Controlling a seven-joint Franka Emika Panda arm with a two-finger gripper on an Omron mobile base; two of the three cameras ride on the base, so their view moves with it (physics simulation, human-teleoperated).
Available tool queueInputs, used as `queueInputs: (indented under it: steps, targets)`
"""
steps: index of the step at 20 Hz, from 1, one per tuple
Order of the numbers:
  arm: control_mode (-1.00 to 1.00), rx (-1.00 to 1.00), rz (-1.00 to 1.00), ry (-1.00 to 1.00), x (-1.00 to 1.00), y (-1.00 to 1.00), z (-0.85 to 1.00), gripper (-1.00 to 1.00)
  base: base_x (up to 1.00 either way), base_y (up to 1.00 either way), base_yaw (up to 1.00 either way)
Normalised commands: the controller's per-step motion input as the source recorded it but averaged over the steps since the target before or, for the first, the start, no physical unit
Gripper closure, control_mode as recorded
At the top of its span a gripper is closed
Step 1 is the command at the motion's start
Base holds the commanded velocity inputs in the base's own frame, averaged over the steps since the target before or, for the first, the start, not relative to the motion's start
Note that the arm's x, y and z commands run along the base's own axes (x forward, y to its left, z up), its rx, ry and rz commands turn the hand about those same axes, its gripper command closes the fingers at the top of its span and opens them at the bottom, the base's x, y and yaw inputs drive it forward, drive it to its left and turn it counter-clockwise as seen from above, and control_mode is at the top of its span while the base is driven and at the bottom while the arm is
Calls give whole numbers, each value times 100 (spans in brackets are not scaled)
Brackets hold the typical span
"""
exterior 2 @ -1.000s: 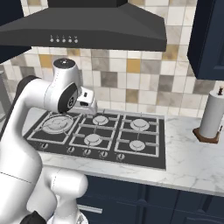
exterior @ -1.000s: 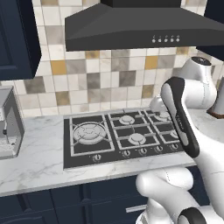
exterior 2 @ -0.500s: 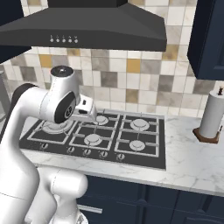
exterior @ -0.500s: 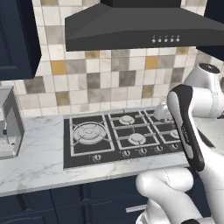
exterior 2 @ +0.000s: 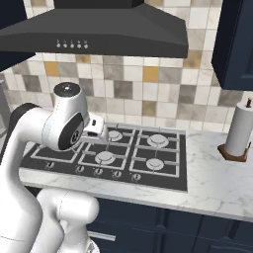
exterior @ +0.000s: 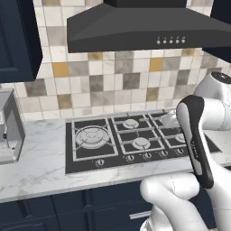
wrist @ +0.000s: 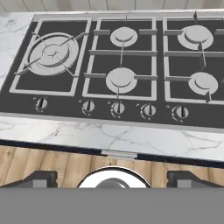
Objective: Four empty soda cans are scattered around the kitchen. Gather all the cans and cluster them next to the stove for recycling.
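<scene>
Nearest me, the gripper [wrist: 114, 179] hangs with its jaws spread wide and nothing between the fingertips, above the wood floor [wrist: 43, 159] just in front of the cabinets. Beyond it runs the marble counter [wrist: 131, 138], then the stove [wrist: 65, 94] with its knob row facing me. Where the cans are I cannot tell, so I judge a search comes next: I'd keep the jaws wide, lift clear of the grates, and save the marble towards the paper towel roll [exterior 2: 240, 131] for the cluster.
</scene>
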Motion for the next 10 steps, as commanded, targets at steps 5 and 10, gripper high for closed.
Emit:
queueInputs:
  steps: [5, 10]
  targets:
    - [100, 0, 0, 0, 0, 0, 0, -100, -51, -24, 0]
    - [100, 0, 0, 0, 0, 0, 0, -100, -59, -31, 1]
